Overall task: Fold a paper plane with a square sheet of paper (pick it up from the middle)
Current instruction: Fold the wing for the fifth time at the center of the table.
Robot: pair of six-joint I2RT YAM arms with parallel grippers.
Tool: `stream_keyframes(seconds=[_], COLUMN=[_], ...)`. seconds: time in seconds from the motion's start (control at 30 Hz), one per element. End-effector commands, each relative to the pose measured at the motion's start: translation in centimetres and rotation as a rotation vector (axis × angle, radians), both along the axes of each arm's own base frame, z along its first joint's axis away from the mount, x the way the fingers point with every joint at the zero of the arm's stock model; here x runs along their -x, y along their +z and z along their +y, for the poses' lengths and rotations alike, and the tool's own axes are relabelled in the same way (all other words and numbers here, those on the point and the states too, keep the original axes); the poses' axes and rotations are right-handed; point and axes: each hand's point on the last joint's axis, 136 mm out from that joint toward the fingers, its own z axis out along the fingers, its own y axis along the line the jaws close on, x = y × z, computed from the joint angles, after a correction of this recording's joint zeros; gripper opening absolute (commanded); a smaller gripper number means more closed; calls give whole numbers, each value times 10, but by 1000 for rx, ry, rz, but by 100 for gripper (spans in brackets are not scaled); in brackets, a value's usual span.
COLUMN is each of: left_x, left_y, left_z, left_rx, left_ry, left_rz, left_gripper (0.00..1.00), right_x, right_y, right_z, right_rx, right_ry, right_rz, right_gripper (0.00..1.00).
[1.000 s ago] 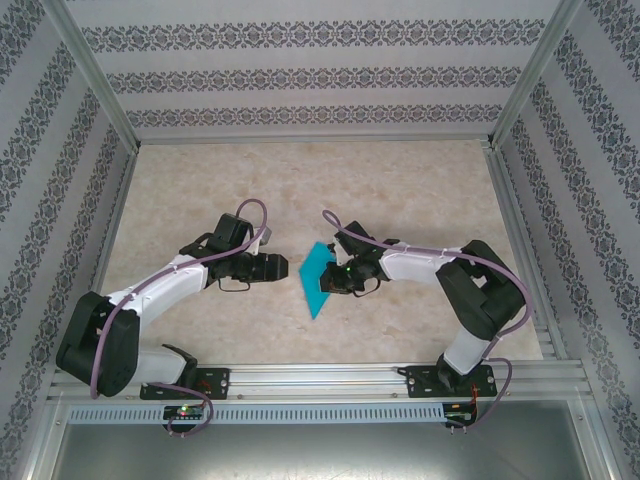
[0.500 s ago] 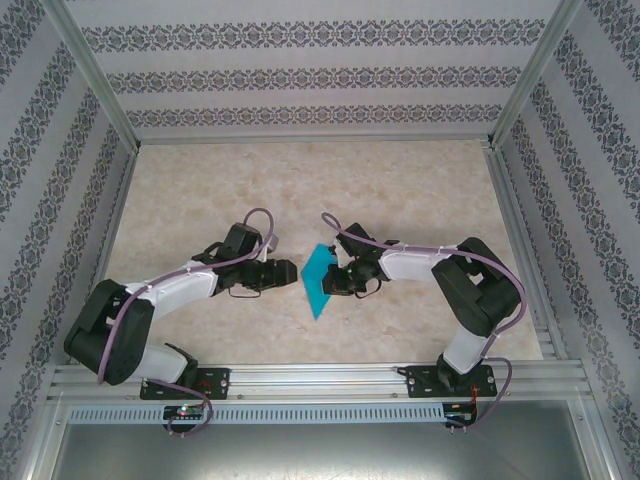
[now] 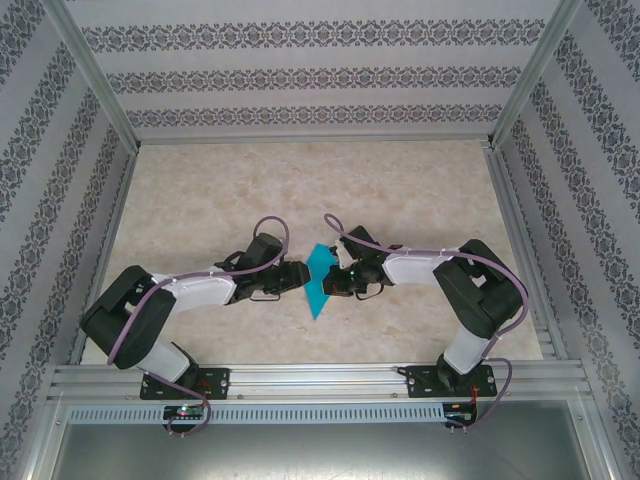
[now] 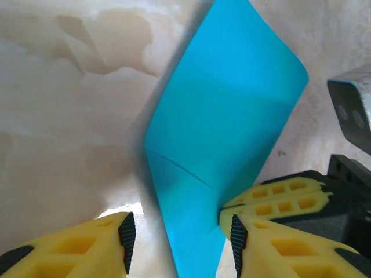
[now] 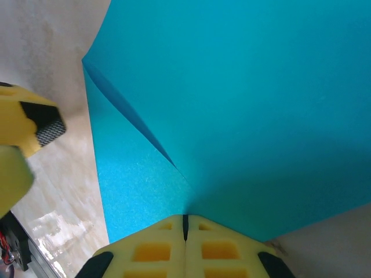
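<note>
the square sheet of paper is thin, smooth, matt teal paper; the tabletop is glossy, marble-patterned.

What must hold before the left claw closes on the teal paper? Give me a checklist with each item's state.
1. Right claw shut on the thin teal-blue square sheet of paper: ok.
2. Left claw open, jaws apart: ok.
3. Sheet's edge between the left claw's jaws: not yet.
4. Sheet smooth: not ok, a crease runs from the pinch.
5. Gap between the two claws: cannot tell; they sit very close.
6. Sheet lifted off the beige marbled tabletop: cannot tell.
</note>
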Motion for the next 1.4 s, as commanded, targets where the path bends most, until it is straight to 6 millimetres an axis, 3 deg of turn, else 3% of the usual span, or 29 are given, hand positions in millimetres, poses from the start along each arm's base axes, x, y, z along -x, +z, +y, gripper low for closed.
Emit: stream_keyframes(seconds=[0.0,0.23,0.37,0.87,1.37], left_x=[-10,-12,-16,-11,-5], left_y=[1,-7,-3,1,0], left_z=[-9,-19,-23,-28,-51], left_rx=[27,26,29,8,12], left_ry=[65,53,41,-23,-113], left_rz=[-29,-16,-28,-20,-5], left_gripper=[49,41,33,15,12], right_x=[11,11,11,6,1], right_y=[-18,-17,-17,-13,-11], right_z=[-15,-18,-21,-25,-25], right_rx=[58,51,52,43,36], right_ry=[-22,-23,-28,-44,-65], right_rz=[47,43,42,29,19], right_gripper=[5,5,4,5,5])
